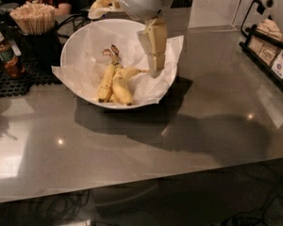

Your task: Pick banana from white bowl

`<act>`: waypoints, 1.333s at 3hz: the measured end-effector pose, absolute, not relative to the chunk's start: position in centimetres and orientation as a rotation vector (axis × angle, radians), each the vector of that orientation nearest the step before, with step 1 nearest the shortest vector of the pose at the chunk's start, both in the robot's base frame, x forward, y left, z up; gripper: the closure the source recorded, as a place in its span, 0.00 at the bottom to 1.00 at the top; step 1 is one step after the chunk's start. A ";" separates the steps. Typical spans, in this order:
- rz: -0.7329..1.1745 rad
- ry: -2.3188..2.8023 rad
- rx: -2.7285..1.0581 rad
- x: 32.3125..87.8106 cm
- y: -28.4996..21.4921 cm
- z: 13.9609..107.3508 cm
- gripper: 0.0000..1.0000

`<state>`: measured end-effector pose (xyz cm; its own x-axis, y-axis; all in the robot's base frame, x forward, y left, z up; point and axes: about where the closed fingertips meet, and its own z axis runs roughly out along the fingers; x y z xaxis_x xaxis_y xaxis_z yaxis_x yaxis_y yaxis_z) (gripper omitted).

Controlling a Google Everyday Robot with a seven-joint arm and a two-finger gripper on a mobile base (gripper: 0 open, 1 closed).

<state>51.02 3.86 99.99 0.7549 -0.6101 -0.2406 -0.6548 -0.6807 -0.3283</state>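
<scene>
The white bowl (80, 46) stands at the back left of the counter, lined with a crinkled white paper sheet (165, 86). The plump yellow banana (122, 85) lies in the middle of the bowl, its thin stem pointing right. A pair of slimmer bananas (105, 83) lies touching its left side, stems pointing to the back. My gripper (154, 72) hangs down from the white arm over the right inner side of the bowl. Its tip is just right of the banana's stem and holds nothing that I can see.
A black cup of wooden sticks (34, 20) and a brown sauce bottle (6, 54) stand on a black mat left of the bowl. A black rack of packets (270, 51) is at the right edge. A clear stand (217, 8) is behind.
</scene>
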 end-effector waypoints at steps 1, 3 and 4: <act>0.274 0.798 -2.584 51.0 6.0 98.5 0.00; 0.279 0.793 -2.544 51.8 7.4 97.7 0.00; 0.339 0.798 -2.543 51.8 7.6 96.0 0.00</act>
